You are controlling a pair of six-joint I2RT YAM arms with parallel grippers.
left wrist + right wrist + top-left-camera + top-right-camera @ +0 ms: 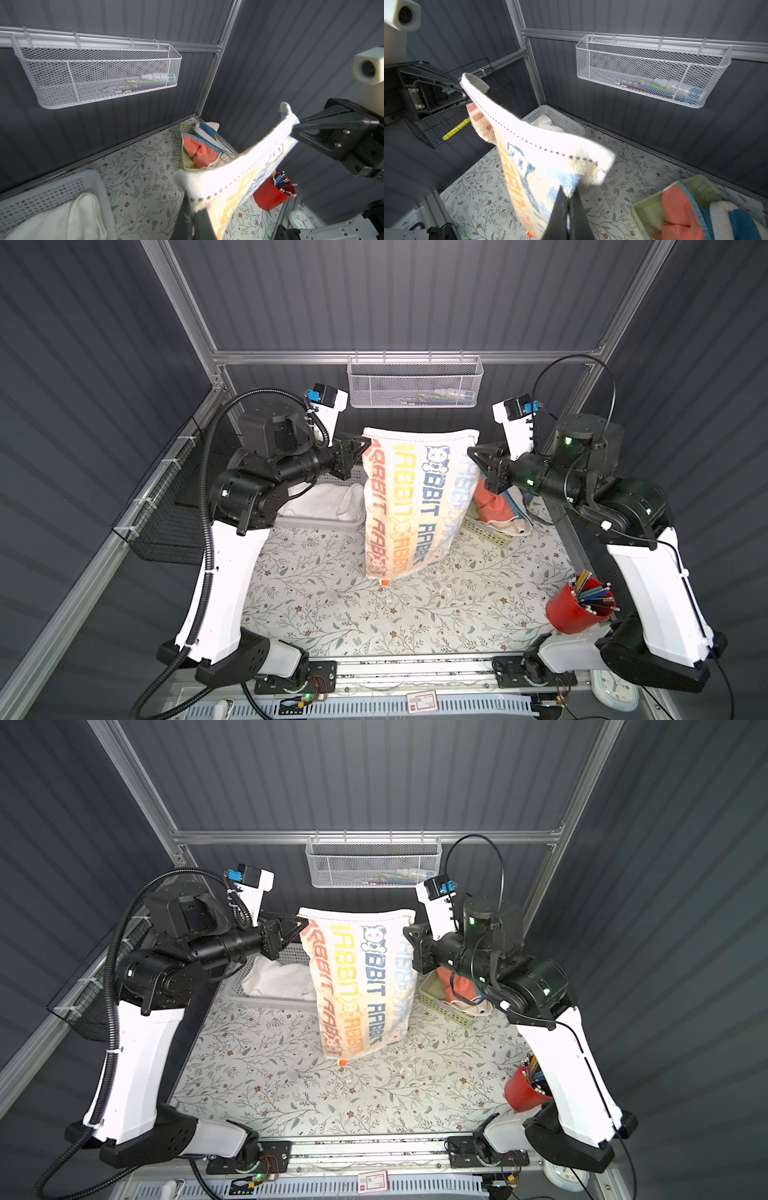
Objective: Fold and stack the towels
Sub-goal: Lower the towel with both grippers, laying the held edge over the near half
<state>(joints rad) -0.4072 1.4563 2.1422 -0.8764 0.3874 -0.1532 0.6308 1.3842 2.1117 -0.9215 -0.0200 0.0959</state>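
The orange-blue lettered towel [411, 497] [361, 977] hangs upright above the flowered table cover, stretched between both arms by its top corners. My left gripper [365, 445] [192, 207] is shut on its left top corner. At the right top corner my right gripper [471, 452] [568, 195] is shut on the cloth. The towel's bottom edge hangs just over the table. A white towel [328, 499] [62, 216] lies in the white basket at the back left. The coral towel [488, 502] [679, 209] and a cream-and-blue towel [205, 127] [737, 220] sit crumpled in the green basket at the back right.
The white basket [316, 522] and the green basket [486, 531] flank the hanging towel. A red cup of pencils [577, 610] stands at the front right. A white mesh basket [415, 383] hangs on the back wall, a black wire basket [166, 522] on the left wall.
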